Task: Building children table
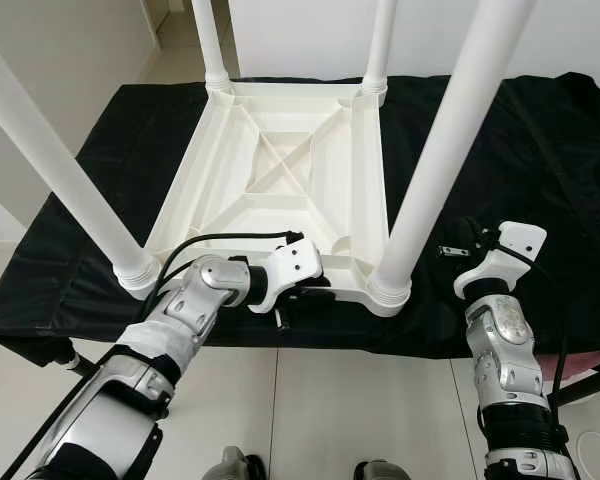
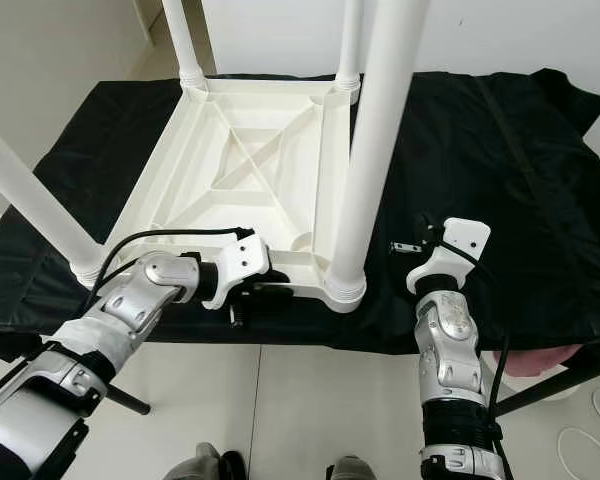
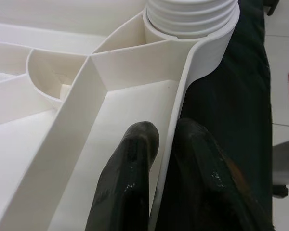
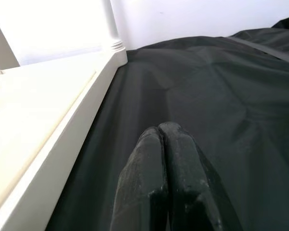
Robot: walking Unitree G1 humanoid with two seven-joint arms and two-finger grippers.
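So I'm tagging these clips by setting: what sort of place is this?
Probably a room in a home: pale tiled floor, plain white walls, and a black cloth spread over a low surface as a workbench for the upturned white table.

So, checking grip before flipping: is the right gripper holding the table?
No, the right gripper is shut on nothing, above the black cloth beside the table.

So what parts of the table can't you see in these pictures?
- Table top face: the white table lies upside down on the black cloth, face hidden beneath.
- Leg ends: the four legs are cut off by the eye views' edges.
- Near rim: partly covered by the left hand gripping it.
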